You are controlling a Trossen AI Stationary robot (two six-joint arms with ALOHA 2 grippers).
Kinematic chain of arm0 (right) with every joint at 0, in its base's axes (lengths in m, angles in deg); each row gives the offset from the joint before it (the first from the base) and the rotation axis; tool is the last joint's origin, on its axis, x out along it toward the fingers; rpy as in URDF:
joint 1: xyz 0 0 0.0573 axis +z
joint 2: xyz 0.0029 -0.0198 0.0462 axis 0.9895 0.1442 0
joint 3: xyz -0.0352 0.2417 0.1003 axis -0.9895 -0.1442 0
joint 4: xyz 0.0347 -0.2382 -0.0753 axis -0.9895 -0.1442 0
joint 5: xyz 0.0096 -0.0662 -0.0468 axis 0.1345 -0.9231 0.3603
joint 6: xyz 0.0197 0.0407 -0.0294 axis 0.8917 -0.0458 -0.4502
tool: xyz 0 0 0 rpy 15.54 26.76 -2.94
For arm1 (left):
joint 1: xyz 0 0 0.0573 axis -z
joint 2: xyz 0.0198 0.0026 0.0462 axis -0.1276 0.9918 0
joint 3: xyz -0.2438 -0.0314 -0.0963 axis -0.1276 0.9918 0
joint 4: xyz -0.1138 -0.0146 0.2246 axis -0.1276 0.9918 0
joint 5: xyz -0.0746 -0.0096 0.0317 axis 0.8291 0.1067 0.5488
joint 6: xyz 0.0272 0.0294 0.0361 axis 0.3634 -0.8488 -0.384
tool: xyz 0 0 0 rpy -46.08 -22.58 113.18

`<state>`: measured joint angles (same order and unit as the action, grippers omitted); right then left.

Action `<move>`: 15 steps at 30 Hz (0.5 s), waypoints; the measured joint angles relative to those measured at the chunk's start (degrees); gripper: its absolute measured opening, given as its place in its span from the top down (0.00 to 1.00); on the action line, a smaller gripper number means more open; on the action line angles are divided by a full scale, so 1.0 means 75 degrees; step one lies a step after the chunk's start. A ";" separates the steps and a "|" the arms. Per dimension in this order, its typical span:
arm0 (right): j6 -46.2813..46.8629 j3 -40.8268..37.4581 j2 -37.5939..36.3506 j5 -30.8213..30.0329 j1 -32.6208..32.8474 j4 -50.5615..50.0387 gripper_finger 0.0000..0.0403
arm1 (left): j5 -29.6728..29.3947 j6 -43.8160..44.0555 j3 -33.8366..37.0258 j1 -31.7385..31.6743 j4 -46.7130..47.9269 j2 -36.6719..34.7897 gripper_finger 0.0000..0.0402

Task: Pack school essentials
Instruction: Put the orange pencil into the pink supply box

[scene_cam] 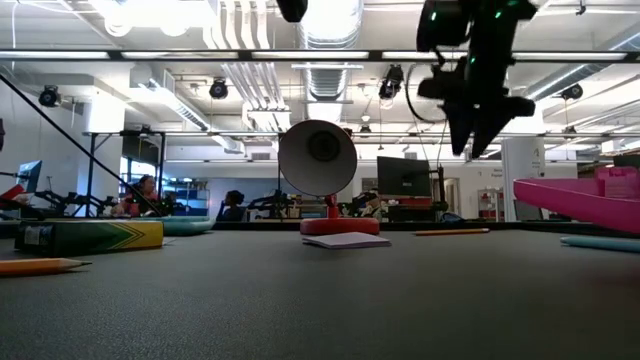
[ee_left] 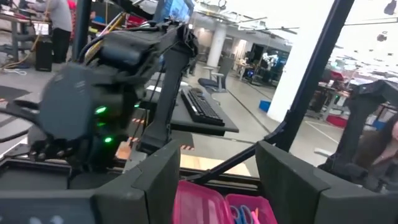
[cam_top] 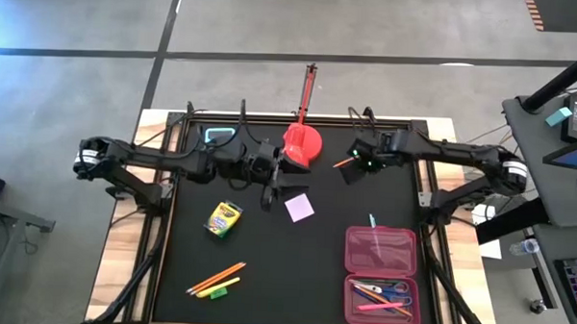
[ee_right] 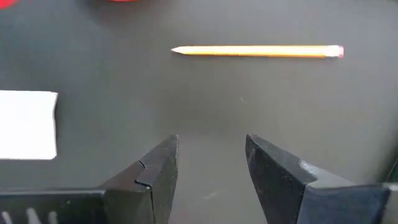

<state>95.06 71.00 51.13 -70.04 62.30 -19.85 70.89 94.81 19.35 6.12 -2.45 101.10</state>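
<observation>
Black mat (cam_top: pixel 295 263) on a wood-edged table (cam_top: pixel 122 243). Near right: pink case (cam_top: pixel 382 275), open, w/ pens and blue-handled scissors (cam_top: pixel 385 289) in its near half. Near left: orange and yellow pencils (cam_top: pixel 215 277); past them the crayon box (cam_top: pixel 224 218). Centre: pale pink note pad (cam_top: pixel 299 207), bare mat around it. Far: red lamp (cam_top: pixel 303 143) at the edge, one pencil (ee_right: pixel 258 51) right of it. Left gripper (cam_top: pixel 268 192) hangs by the pad, fingers spread, empty — right gripper (ee_right: pixel 208 163) over bare mat near the far pencil, fingers apart, empty. Beyond: open lab w/ desks, monitors.
</observation>
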 joint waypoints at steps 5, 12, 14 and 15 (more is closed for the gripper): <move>0.0089 0.0000 0.0595 0.0193 -0.0950 0.0053 0.56 | 0.0011 -0.0073 -0.0135 -0.0208 0.0147 -0.0001 0.52; -0.4984 0.0061 0.1409 0.0590 -0.1413 0.0371 0.56 | 0.0012 -0.0795 -0.0290 -0.0502 0.0132 -0.0004 0.52; -0.6318 0.0061 0.1653 0.0593 -0.1465 0.0461 0.56 | 0.0011 -0.0782 -0.0317 -0.0624 0.0128 -0.0004 0.52; -0.6869 0.0061 0.1779 0.0594 -0.1497 0.0530 0.56 | 0.0008 -0.0782 -0.0328 -0.0681 0.0130 -0.0004 0.52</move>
<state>43.54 71.46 64.47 -65.58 51.07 -15.88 70.95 88.94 16.89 1.01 -1.47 101.07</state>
